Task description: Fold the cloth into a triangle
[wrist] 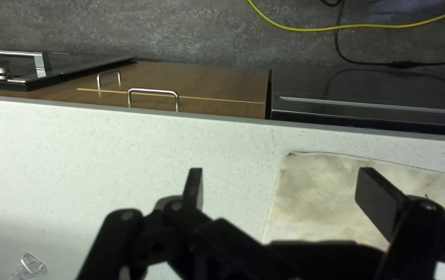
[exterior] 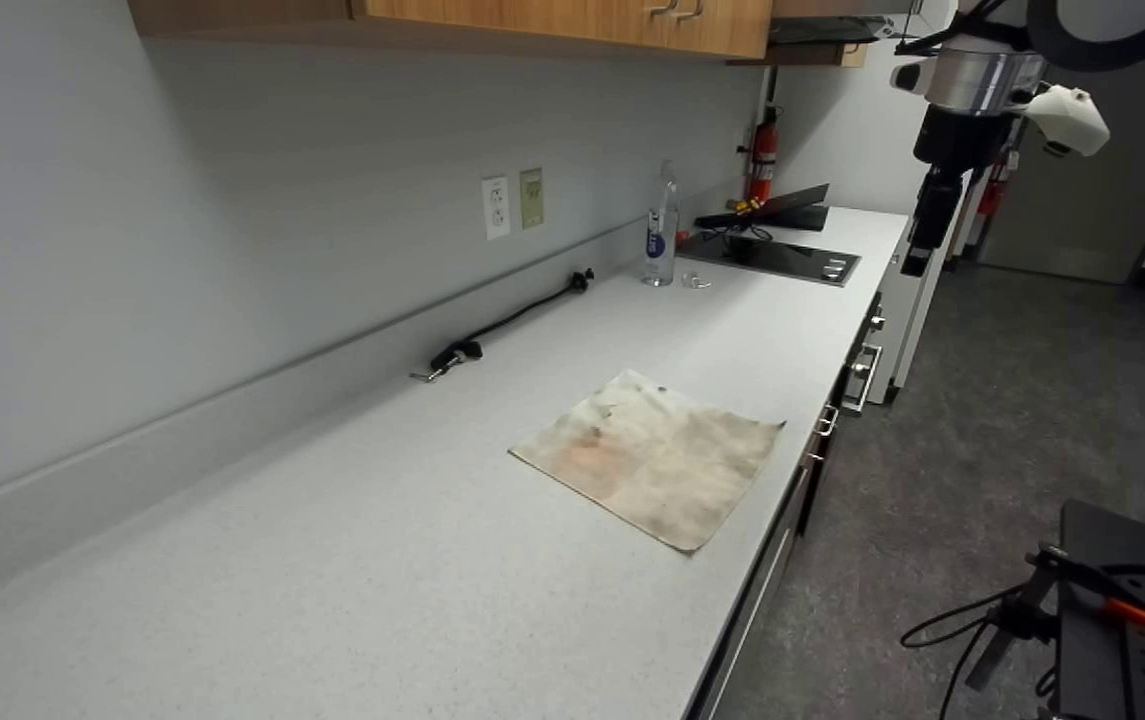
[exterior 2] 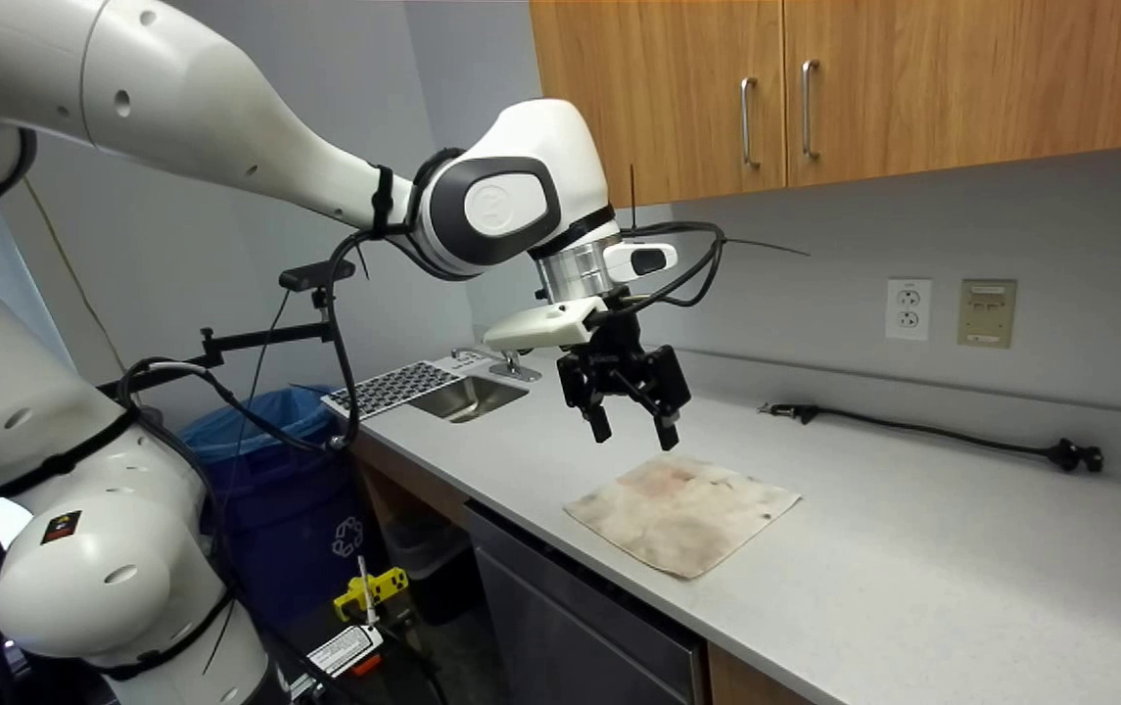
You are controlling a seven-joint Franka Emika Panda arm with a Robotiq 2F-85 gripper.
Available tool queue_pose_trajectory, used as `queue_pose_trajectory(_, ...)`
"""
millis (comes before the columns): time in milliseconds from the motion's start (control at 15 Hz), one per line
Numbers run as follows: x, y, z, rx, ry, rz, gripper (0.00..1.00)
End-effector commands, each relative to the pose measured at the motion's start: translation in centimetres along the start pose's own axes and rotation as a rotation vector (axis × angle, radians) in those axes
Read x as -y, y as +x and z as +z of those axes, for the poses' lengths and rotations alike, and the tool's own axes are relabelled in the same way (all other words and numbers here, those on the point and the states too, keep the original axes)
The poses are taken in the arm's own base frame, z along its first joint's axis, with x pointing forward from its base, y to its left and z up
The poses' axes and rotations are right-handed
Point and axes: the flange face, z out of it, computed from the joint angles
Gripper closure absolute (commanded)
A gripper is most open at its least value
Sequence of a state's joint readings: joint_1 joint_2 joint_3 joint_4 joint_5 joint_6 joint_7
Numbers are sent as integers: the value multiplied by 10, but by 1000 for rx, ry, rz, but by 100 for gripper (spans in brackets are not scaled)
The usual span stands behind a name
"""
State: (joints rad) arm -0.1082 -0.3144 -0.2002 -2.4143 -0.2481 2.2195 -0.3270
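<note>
I'm hanging the gripper (exterior 2: pixel 633 429) in the air, higher than the speckled white countertop (exterior: pixel 382 570), well apart from the stained beige cloth (exterior: pixel 652 460); its fingers (wrist: pixel 379 202) are standing spread wide, bare counter and a corner of the cloth showing between them in the wrist view, one finger covering part of the fabric; the cloth is lying flat, unfolded, one side running just beside the counter's front edge; a reddish-brown patch and a few small dark spots are showing on it in both exterior views; the white Panda arm (exterior 2: pixel 256 127) is reaching across in an exterior view; a black gooseneck clamp (exterior 2: pixel 932 429) is lying near the wall, apart from the cloth; farther along, a clear plastic bottle (exterior: pixel 661 240) is standing upright near the black cooktop (exterior: pixel 782 258); a red fire extinguisher (exterior: pixel 764 155) is showing past that; I'm also getting a steel sink (exterior 2: pixel 470 397) set in the counter and, below, a blue recycling bin (exterior 2: pixel 276 519), partly hidden by cables; wooden wall cabinets (exterior 2: pixel 658 88) are hanging above; a yellow cable (wrist: pixel 315 29) is running across the floor (wrist: pixel 168 31) in the wrist view.
</note>
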Motion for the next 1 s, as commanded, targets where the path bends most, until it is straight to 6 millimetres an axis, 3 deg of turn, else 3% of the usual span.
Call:
queue_pose_trajectory(0,20,29,10,-26,-13,-11,0)
queue_pose_trajectory(267,44,76,32,-121,20,26,0)
queue_pose_trajectory(467,59,100,38,-216,44,70,0)
queue_pose_trajectory(533,65,101,37,-238,47,64,0)
queue_pose_trajectory(600,60,89,40,-196,34,42,0)
queue_pose_trajectory(933,66,97,40,-218,37,46,0)
